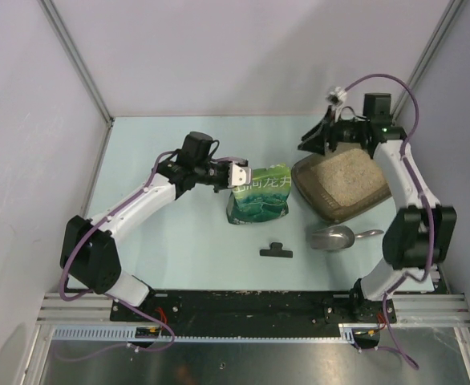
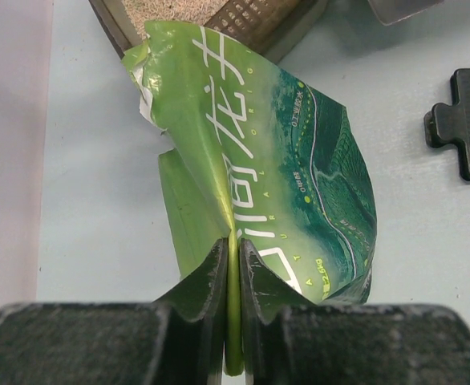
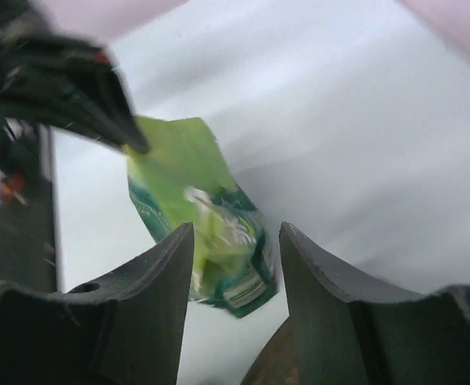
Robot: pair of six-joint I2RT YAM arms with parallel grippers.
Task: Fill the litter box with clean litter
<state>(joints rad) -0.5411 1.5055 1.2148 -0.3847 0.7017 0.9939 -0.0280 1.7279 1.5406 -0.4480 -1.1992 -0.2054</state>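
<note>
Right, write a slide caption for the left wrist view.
Left gripper pinches an edge of the green bag; beyond it, the litter box holding clean litter, black clip at right.

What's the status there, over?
Left hand shut on green bag. Right hand open, empty, near litter box. Box holds litter. Scoop, clip lie aside.

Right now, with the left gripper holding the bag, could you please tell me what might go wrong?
The left gripper pinches only a thin edge of the bag; it might slip or sag and spill. The open right gripper hovers by the rim of the box and could knock it, scattering litter.
</note>
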